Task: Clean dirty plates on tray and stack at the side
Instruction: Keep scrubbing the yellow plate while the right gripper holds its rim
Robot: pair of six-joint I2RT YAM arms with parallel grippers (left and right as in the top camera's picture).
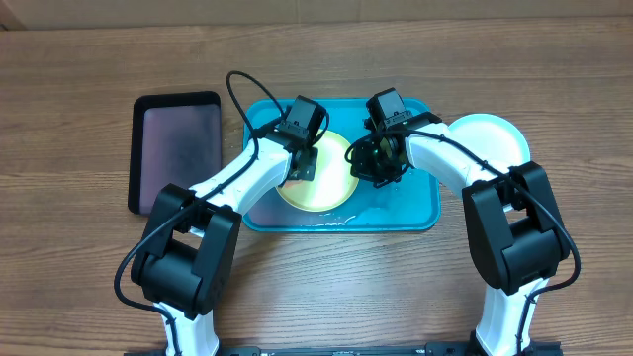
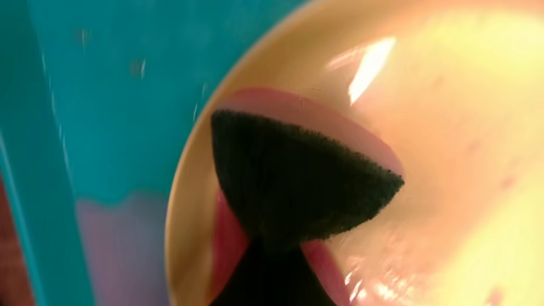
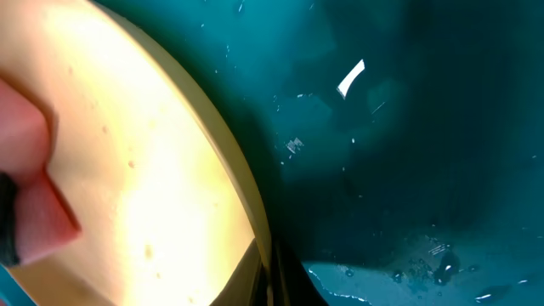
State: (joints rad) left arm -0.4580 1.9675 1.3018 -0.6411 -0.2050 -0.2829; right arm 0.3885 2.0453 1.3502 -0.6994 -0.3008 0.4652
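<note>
Pooling along the near rim of the tray (image 1: 413, 206) is a wet film (image 1: 331, 220). In the tray's middle lies the yellow-green plate (image 1: 331, 188). The left gripper (image 1: 302, 166) is clamped on a black-and-pink sponge (image 2: 297, 183) that presses on the plate. The right gripper (image 1: 381, 168) is closed on the plate's right rim. A pale plate (image 1: 490, 138) sits beside the tray's far right corner. A black tray (image 1: 178, 148) lies to the left of the tray.

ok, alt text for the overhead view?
Two arms reach into a turquoise tray, both grippers low over a yellow-green plate; the left gripper holds a dark sponge on it, the right gripper sits at its right edge. A pale plate lies right of the tray, a black tray left.
</note>
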